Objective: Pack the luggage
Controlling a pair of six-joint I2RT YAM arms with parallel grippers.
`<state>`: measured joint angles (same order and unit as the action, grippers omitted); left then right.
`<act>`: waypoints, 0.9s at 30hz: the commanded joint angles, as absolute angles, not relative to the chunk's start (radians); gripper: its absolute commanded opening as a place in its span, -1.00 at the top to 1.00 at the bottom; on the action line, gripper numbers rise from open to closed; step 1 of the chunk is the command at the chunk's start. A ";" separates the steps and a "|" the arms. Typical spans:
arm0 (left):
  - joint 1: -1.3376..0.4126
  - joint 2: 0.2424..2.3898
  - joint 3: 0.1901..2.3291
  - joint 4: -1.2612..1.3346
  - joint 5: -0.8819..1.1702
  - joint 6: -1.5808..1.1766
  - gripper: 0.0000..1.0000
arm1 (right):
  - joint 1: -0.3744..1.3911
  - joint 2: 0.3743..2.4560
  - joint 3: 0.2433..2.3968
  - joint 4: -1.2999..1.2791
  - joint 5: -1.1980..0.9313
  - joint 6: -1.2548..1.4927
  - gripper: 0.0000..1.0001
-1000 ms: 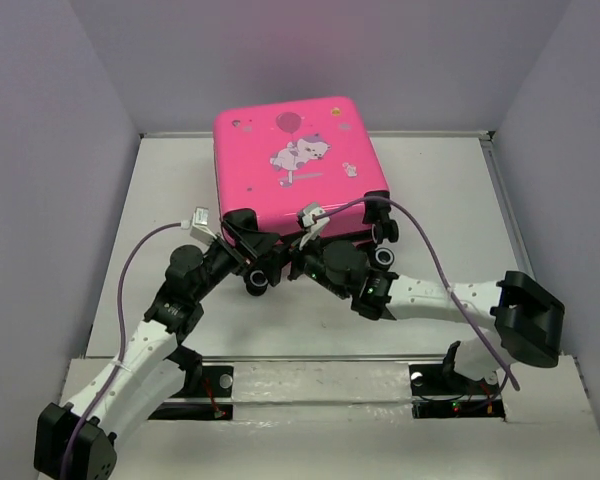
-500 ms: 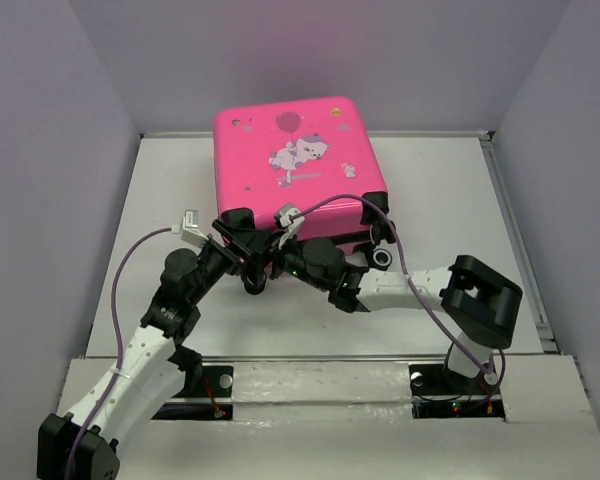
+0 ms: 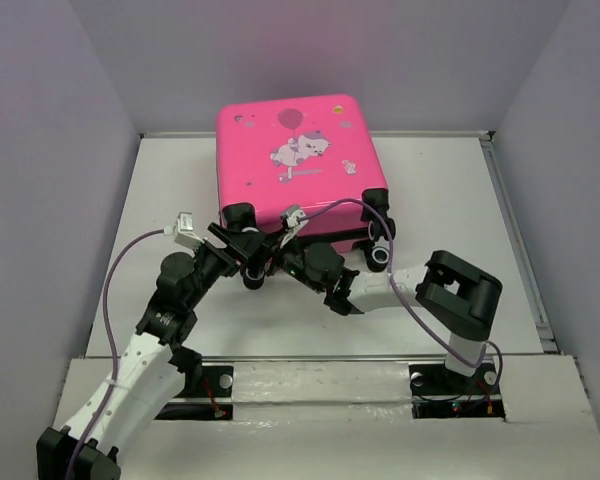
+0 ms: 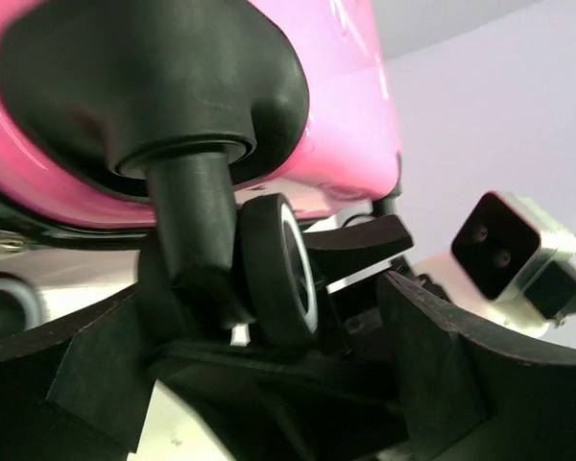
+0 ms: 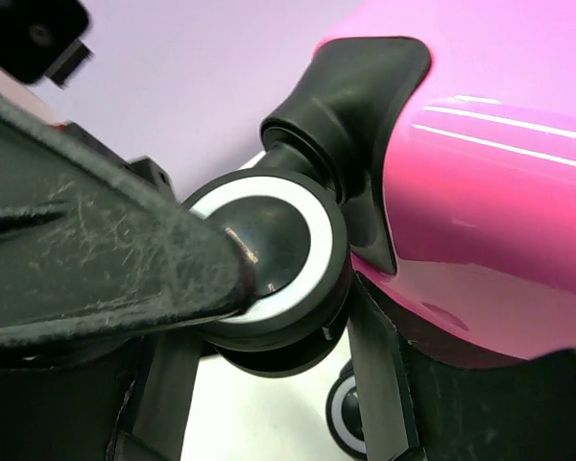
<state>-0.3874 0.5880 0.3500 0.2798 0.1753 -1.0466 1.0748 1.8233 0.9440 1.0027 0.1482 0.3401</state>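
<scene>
One pink suitcase [image 3: 295,165], far edge of table [image 3: 180,180]: we log left gripper [image 3: 248,250] spread wide around its near caster wheel [image 4: 274,269]; right gripper [image 3: 276,258], both fingers around that wheel, grip we cannot tell.

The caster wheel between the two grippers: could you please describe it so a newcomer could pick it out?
Start at the pink luggage. Its near edge carries black casters; this wheel sits below the left corner. Unlike the right-corner wheels, it sits between the left gripper and right gripper.
</scene>
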 commanded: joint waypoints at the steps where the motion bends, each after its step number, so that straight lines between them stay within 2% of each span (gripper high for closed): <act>1: -0.413 0.517 0.446 0.166 0.140 -0.861 -0.89 | 1.013 1.692 0.885 1.109 0.327 0.370 0.86; 6: -0.413 0.416 0.446 0.032 0.032 -0.801 -0.63 | 0.954 1.516 0.747 0.990 0.282 0.364 0.86; 9: -0.413 0.391 0.390 0.029 0.031 -0.802 -0.17 | 0.933 1.451 0.718 0.916 0.256 0.351 0.86; 10: -0.413 0.400 0.371 0.064 0.050 -0.805 0.08 | 0.933 1.441 0.718 0.885 0.247 0.345 0.86; 13: -0.419 0.472 0.302 0.132 0.089 -0.798 0.32 | 0.933 1.414 0.733 0.836 0.216 0.345 0.86; 15: -0.434 0.547 0.293 0.182 0.094 -0.776 0.42 | 0.933 1.405 0.744 0.816 0.203 0.342 0.86; 18: -0.530 0.620 0.302 0.244 0.026 -0.739 0.45 | 0.933 1.397 0.778 0.761 0.173 0.331 0.86; 21: -0.658 0.702 0.331 0.294 -0.142 -0.701 0.40 | 0.933 1.404 0.799 0.744 0.134 0.333 0.86; 24: -0.692 0.793 0.363 0.339 -0.198 -0.675 0.24 | 0.933 1.408 0.813 0.729 0.098 0.339 0.86; 25: -0.692 0.810 0.367 0.362 -0.198 -0.667 0.13 | 0.933 1.408 0.815 0.723 0.092 0.339 0.86; 27: -0.696 0.879 0.385 0.417 -0.210 -0.651 0.05 | 0.933 1.410 0.816 0.719 0.081 0.341 0.86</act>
<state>-0.6880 0.7914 0.3187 0.2413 -0.0963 -0.7181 0.9489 1.4445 0.7376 0.6327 0.1028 0.3435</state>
